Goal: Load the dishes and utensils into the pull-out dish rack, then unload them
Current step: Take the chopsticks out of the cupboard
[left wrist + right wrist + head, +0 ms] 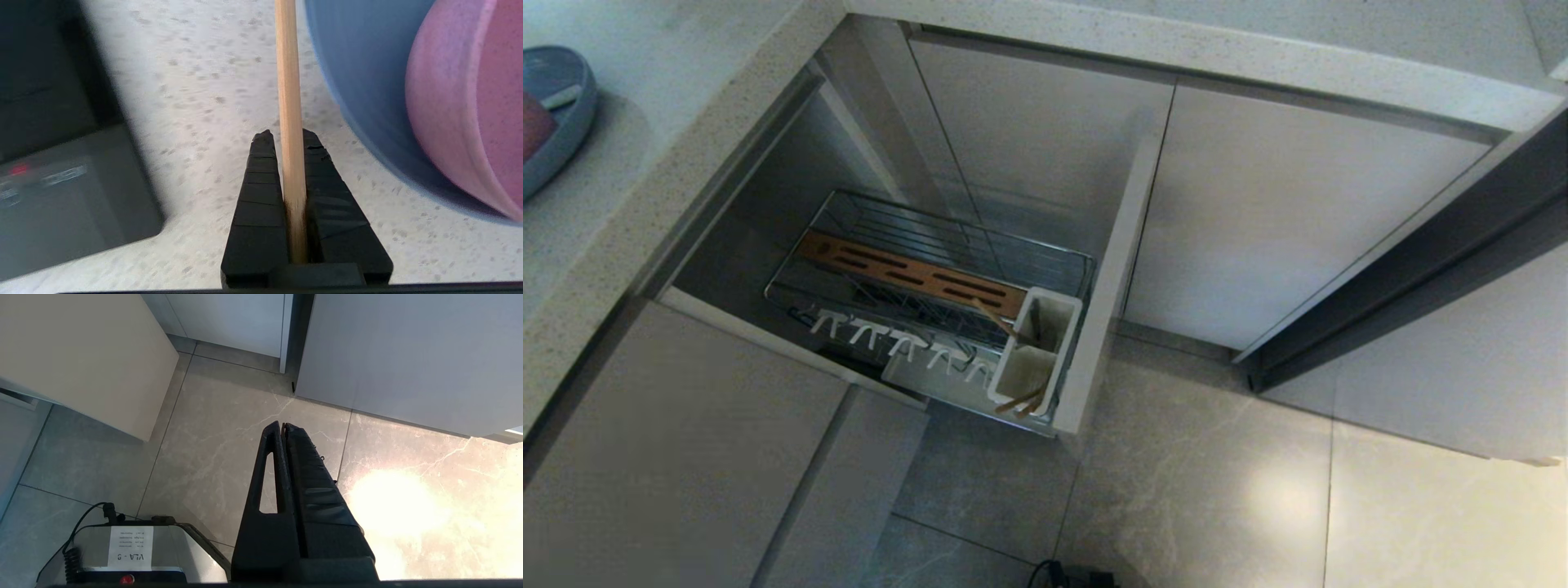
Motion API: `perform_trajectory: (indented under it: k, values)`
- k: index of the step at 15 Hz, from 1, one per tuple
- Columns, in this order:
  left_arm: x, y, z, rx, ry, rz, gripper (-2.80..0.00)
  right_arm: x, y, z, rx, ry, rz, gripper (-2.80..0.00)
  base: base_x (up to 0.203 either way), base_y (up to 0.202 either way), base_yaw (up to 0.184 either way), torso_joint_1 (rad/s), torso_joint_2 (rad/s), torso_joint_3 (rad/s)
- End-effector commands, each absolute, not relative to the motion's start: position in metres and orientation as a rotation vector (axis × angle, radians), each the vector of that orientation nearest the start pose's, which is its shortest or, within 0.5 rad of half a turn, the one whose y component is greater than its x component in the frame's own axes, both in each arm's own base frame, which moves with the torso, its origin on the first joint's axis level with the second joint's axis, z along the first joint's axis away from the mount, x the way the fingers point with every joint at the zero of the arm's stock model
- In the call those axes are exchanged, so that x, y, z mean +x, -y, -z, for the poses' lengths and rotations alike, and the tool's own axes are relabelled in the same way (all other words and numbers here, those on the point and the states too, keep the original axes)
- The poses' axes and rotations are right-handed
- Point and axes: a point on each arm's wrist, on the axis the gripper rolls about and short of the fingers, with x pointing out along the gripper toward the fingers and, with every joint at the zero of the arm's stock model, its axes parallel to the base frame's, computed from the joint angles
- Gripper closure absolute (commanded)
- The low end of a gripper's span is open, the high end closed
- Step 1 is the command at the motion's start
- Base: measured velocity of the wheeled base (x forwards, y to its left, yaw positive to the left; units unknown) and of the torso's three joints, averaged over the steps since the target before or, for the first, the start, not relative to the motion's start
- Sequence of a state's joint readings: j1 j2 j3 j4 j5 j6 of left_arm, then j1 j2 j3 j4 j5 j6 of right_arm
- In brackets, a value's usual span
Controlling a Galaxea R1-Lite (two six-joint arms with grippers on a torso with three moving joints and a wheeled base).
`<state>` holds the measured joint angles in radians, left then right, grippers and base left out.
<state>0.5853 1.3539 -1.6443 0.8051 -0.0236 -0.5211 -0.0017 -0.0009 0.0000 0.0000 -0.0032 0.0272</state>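
Chopstick (289, 102) clamped between the left gripper (286, 141) fingers runs straight out past the fingertips, over the speckled countertop (196, 102), just beside the blue plate (359, 61) that holds the pink bowl (466, 106). In the pulled-out dish rack (931, 302), the white caddy (1037, 347) holds more chopsticks (1023, 402), leaning. The right gripper (284, 428) hangs over the floor, fingers together.

The chopstick (289, 102) is pale, matt, fine-grained wood, clamped between black ribbed rubbery fingers (257, 192); the speckled stone-look bench (196, 94) beneath is smooth and matt. The pink bowl (466, 102) looks like faintly speckled matt plastic, the blue plate (359, 61) smooth plastic. The dish rack (947, 245) is shiny chrome wire with a slotted brown wooden strip (907, 273) and a white plastic caddy (1037, 351), above glossy marbled floor tiles (1217, 490).
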Motion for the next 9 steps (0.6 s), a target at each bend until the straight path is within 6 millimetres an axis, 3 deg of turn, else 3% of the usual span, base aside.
perform_trajectory:
  k: [1, 9]
  values:
    - [0.1501, -0.101, -0.3599, -0.679, -0.374, -0.655, 0.0, -0.0229, 0.0, -0.0754, 0.028, 0.002, 0.005, 0.0, 0.0, 0.0, 0.0, 0.0, 0.0, 0.0]
    - [0.1527, -0.1032, -0.359, -0.685, -0.372, -0.637, 0.0, -0.0229, 0.0, -0.0754, 0.028, 0.002, 0.005, 0.0, 0.0, 0.0, 0.0, 0.0, 0.0, 0.0]
